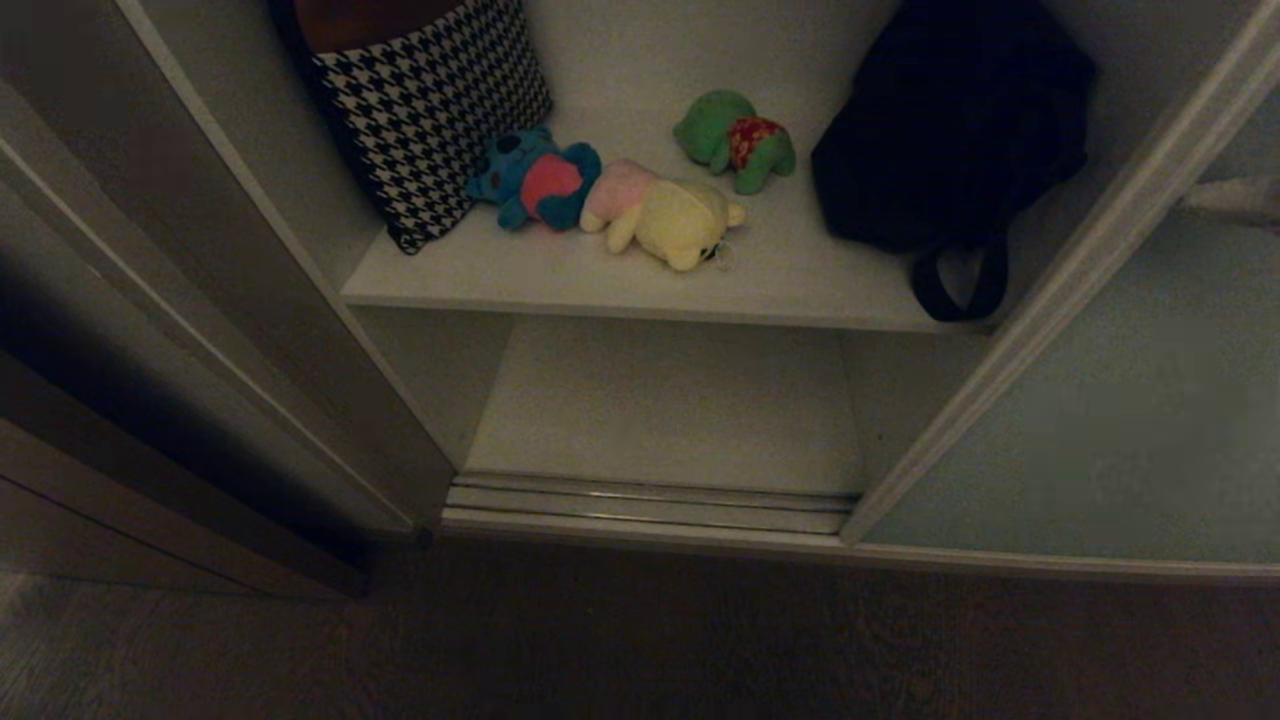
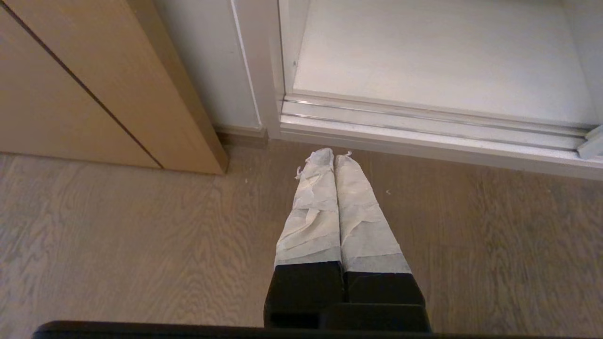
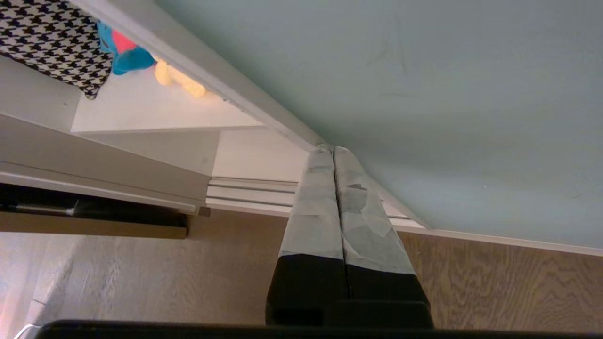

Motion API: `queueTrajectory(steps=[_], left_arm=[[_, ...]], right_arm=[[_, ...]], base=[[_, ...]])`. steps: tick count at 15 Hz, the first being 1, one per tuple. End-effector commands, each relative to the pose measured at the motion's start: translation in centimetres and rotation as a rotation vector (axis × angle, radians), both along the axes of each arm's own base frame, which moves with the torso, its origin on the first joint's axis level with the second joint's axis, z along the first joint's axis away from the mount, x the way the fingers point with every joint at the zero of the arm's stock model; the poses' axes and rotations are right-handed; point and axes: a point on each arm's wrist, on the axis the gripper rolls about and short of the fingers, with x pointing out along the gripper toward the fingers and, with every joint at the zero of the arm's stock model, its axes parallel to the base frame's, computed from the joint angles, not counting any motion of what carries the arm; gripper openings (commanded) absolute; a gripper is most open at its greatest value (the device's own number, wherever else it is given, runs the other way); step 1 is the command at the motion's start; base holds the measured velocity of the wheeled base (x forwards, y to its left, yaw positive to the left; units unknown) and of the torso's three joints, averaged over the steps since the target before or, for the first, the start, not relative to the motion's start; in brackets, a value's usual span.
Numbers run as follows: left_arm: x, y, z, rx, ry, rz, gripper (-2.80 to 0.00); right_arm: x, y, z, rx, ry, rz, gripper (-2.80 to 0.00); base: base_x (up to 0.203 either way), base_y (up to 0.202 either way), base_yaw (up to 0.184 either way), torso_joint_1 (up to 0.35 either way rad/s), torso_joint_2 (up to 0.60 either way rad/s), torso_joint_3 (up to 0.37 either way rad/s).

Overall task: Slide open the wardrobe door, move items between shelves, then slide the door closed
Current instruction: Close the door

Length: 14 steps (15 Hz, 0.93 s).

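The grey-green sliding wardrobe door [image 1: 1130,430] stands slid to the right, leaving the wardrobe open. On the upper shelf [image 1: 600,285] lie three plush toys: a blue one with a pink belly [image 1: 535,180], a cream-yellow one with pink [image 1: 665,215] and a green one with red [image 1: 735,140]. The lower shelf [image 1: 670,410] holds nothing. My right gripper [image 3: 333,149] is shut, its tips close to the door's pale frame edge [image 3: 264,110]; I cannot tell if they touch. My left gripper [image 2: 334,155] hangs shut above the floor, short of the floor track [image 2: 424,122]. Only the right gripper's tips show in the head view.
A houndstooth bag [image 1: 430,100] leans at the shelf's left and a black strapped bag [image 1: 950,130] sits at its right, strap hanging over the edge. Brown wooden trim [image 2: 118,89] stands left of the opening. Wood floor [image 1: 640,640] lies in front.
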Motion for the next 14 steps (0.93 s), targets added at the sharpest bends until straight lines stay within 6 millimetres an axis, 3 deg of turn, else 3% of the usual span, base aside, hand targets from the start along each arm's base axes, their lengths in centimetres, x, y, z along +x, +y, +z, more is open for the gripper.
queueTrajectory(steps=[1, 9, 14], left_arm=[[0.0, 0.0, 0.0, 0.000, 0.001, 0.000, -2.80], [0.0, 0.0, 0.0, -0.001, 0.000, 0.000, -2.80], [0.0, 0.0, 0.0, -0.001, 0.000, 0.000, -2.80]], right_arm=[[0.7, 0.0, -0.3, -0.001, 0.016, 0.003, -2.80], [1.0, 1.7, -0.6, -0.043, 0.011, 0.090, -2.80], [0.1, 2.9, -0.1, -0.061, -0.019, 0.157, -2.80]], base=[[0.000, 0.000, 0.000, 0.000, 0.00, 0.000], [0.000, 0.000, 0.000, 0.000, 0.00, 0.000], [0.000, 0.000, 0.000, 0.000, 0.00, 0.000]])
